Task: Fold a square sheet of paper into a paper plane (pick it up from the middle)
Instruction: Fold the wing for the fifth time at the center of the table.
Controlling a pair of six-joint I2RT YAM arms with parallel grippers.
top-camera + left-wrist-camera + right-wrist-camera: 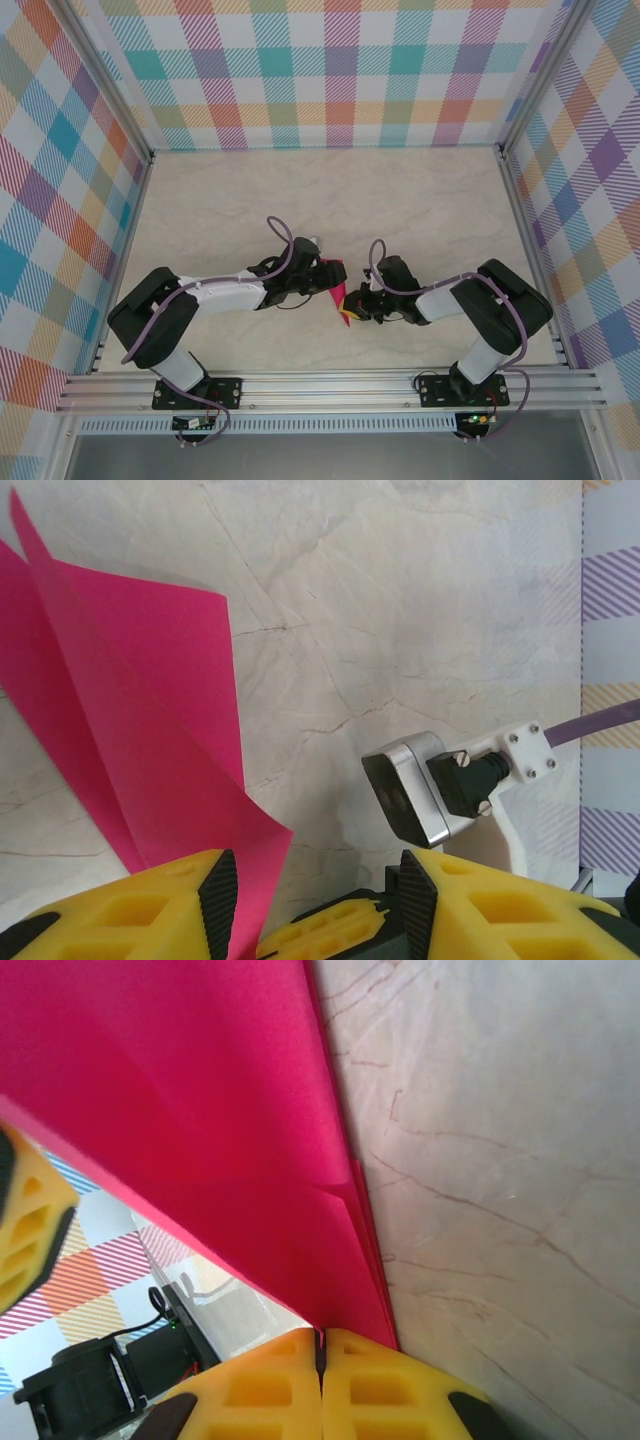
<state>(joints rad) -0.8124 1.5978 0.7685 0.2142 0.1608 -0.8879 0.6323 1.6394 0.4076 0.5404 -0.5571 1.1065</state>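
Right gripper point(322, 1345) fingers pressed together, clamping the folded pink paper point(200, 1110) at its layered edge. Left gripper point(315, 905) jaws apart, gripping nothing; paper's lower corner point(130, 710) sits just inside its left finger. Top view: paper point(338, 285) stands between the two grippers over the marble table point(300, 200), near centre-front

A cream, marble-patterned surface point(330, 190) crossed by thin brown veins is spread beneath and beyond the left pincer point(318, 270) and the right pincer point(352, 308). It is enclosed beyond them and to either side by plaid walls point(320, 70) checked in teal, orange, purple and pink. Aluminium posts point(105, 75) are set at the far corners, and an aluminium rail point(330, 385) is laid behind the pincers. Everything is evenly, softly lit.
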